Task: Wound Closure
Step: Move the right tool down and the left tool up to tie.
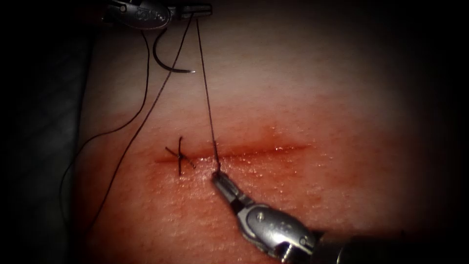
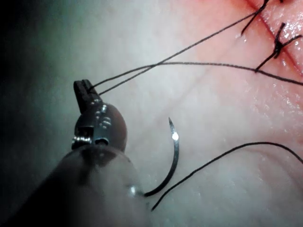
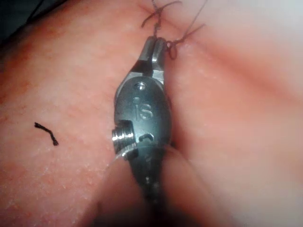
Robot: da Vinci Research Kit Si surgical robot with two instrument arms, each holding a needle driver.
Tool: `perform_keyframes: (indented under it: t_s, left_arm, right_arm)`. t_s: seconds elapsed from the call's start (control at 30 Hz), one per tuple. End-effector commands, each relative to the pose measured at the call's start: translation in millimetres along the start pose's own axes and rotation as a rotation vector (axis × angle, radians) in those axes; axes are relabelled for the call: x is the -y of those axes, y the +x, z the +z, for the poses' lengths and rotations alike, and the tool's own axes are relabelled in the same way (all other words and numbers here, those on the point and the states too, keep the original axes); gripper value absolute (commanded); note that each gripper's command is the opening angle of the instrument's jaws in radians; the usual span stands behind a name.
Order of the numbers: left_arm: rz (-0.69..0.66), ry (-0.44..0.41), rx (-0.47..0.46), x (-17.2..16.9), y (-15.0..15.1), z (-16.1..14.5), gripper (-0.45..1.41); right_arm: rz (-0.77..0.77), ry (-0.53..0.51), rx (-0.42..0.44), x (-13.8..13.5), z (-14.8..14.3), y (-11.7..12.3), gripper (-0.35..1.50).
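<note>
Left pincer [image 1: 195,10] at the far edge, partly cut off by the frame, closed on the thread [image 1: 207,98], two strands running from it. Right pincer [image 1: 218,180] on the near side of the cut [image 1: 254,151], closed on the thread right at the tissue [image 1: 317,98]; the grip point is hard to make out. Needle [image 1: 168,61] lies loose on the far tissue, held by neither tool, not in the tissue. A finished stitch [image 1: 180,156] crosses the cut's left end. Short thread scrap [image 3: 46,132] lies apart.

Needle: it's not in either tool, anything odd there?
Yes: the needle lies loose on the tissue, left of and above the cut, not in it. The left tool holds thread; the right tool grips thread at the cut.
</note>
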Motion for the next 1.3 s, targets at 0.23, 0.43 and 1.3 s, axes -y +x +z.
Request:
perform_keyframes:
  t_s: [0.23,0.43,1.3]
  left_arm:
    - [0.01,0.027,0.007,0.5,-0.8,0.8,-0.45]
    - [0.066,0.185,0.051,0.8,-1.5,1.4,-0.45]
    - [0.122,0.379,0.195,3.6,-13.9,5.0,-0.45]
  right_arm:
    - [-0.03,0.024,0.01,2.0,-1.3,-0.9,-0.35]
    - [-0.045,0.066,0.006,2.4,-1.5,-0.4,-0.35]
    - [0.022,0.199,0.133,2.5,-2.4,-1.7,-0.35]
